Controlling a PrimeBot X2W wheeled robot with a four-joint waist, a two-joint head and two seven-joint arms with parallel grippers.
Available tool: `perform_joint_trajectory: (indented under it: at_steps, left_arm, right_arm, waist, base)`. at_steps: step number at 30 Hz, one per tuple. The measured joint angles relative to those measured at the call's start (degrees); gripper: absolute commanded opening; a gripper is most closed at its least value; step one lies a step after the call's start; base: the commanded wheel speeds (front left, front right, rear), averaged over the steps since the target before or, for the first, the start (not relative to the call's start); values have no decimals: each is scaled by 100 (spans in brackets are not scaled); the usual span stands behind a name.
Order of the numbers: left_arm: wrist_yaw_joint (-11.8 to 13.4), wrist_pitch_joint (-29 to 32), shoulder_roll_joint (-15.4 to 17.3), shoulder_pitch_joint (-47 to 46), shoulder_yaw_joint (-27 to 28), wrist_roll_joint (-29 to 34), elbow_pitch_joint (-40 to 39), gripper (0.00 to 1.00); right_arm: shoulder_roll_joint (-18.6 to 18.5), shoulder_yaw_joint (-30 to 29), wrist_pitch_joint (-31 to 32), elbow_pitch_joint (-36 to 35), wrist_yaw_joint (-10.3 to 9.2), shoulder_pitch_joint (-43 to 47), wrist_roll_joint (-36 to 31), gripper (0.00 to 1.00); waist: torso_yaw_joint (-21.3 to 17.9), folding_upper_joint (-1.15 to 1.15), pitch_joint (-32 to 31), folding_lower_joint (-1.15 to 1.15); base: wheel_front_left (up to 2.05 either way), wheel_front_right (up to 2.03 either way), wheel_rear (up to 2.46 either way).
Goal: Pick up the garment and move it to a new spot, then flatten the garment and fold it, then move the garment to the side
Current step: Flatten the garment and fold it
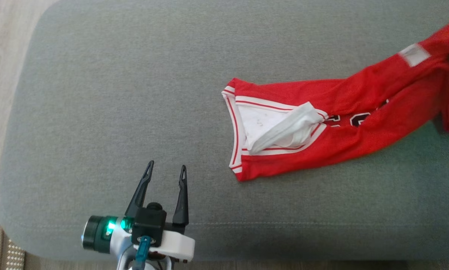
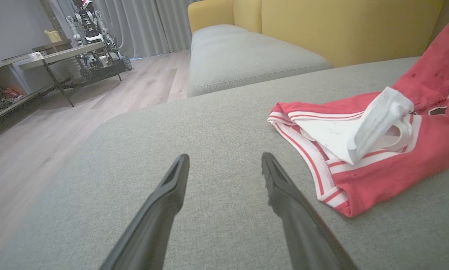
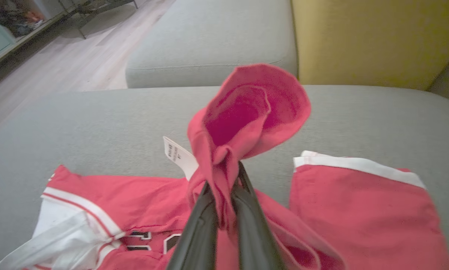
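Big grey cushion (image 1: 97, 93) takes up most of my head cam, w/ pale wood floor (image 1: 3, 75) down its left side. On the L wrist cam I've got a second grey cushion (image 2: 239, 56) beyond it and a yellow backrest (image 2: 341, 26) behind both. Far left in that view there's a low table (image 2: 67, 52) w/ some gear on top, too small to make out. The garment (image 1: 359, 112), a red jersey, lies on the right half of the big cushion. Its neck end is roughly mid-cushion and the rest runs off toward the upper right edge of the head cam, blurred there. R gripper (image 3: 224, 180) is clamped on a fold of the red cloth. The bunch stands up above the fingertips in a cupped shape, and the rest of the jersey lies on the cushion on both sides of the fingers. L gripper (image 1: 167, 164) sits low near the cushion's front edge, left of the neck end and clear of it. Its fingers are spread wide w/ nothing btwn them; can't tell if the tips touch the fabric of the cushion. The neck opening has white trim (image 1: 235, 127) w/ red stripes and white lining bunched inside. Black lettering (image 1: 359, 120) shows partly on the chest. A small white tag (image 3: 177, 153) sticks out just left of the pinched fold.
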Motion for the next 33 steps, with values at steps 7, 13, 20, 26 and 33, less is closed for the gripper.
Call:
perform_joint_trajectory:
  at_steps: [7, 13, 20, 26, 33]
  left_arm:
    - [-65, -1, -11, 2, 32, 0, 38, 100]
    - [-153, -1, -42, 2, 35, 1, 77, 100]
    - [-210, -1, -134, 1, 32, 18, 149, 100]
    - [-254, -1, -197, 3, 37, 49, 221, 100]
    - [-305, -1, -275, 4, 49, 49, 253, 100]
  right_arm:
    - [439, -172, 565, -1090, 0, 573, -280, 0]
    - [1344, -292, 1007, -1454, 0, 676, -716, 0]
    - [2191, -269, 1316, -1456, 0, 680, -1079, 0]
    - [2608, -214, 1463, -1332, -1, 680, -1328, 0]
    - [3044, -163, 1432, -924, -1, 680, -1625, 0]
  waist:
    - [224, 0, -34, 0]
    - [395, 0, -57, 0]
    - [579, 0, -82, 0]
    - [749, 0, -112, 0]
    - [894, 0, -169, 0]
  base:
    - [0, 0, 0]
    - [0, 0, 0]
    - [0, 0, 0]
    - [0, 0, 0]
    - [0, 0, 0]
